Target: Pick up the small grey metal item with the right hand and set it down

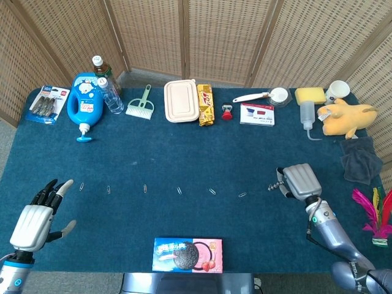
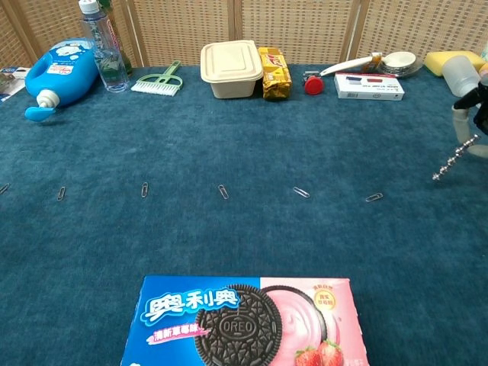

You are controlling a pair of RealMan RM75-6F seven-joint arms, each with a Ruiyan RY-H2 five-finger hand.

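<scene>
Left robot hand (image 1: 37, 215): near the table's (image 1: 184, 153) front-left corner, palm down, fingers spread apart, holding nothing; not seen in chest view. Row along the table's back edge, L to R: pack of batteries (image 1: 46, 104) at back-left corner, blue detergent jug (image 1: 83, 104), two bottles (image 1: 108, 86) just beside it, green brush (image 1: 141, 104), beige lidded box (image 1: 181, 100) w/ yellow snack pack (image 1: 205, 104) touching its right side, small red item (image 1: 227, 112), white carton (image 1: 257, 114), white scoop (image 1: 264, 95), yellow sponge (image 1: 310, 95), squeeze bottle (image 1: 307, 116), white cup (image 1: 337, 90), yellow plush toy (image 1: 344, 116). Dark cloth (image 1: 361, 159) lies at the right edge, feathers (image 1: 375, 214) nearer the front-right corner. Paper clips (image 2: 223, 191) sit in a spaced line across mid-table, parallel to the front edge. Oreo box (image 1: 187, 254) lies at front edge, centre. Right robot hand (image 1: 299, 182): near the right edge, back of hand up, fingers curled and clamped on the small grey metal item (image 2: 455, 158). Item: beaded/twisted rod, tilted, lower tip pointing L; chest view shows it above the cloth surface, beyond the right end of the clip line; contact w/ table cannot be told.
</scene>
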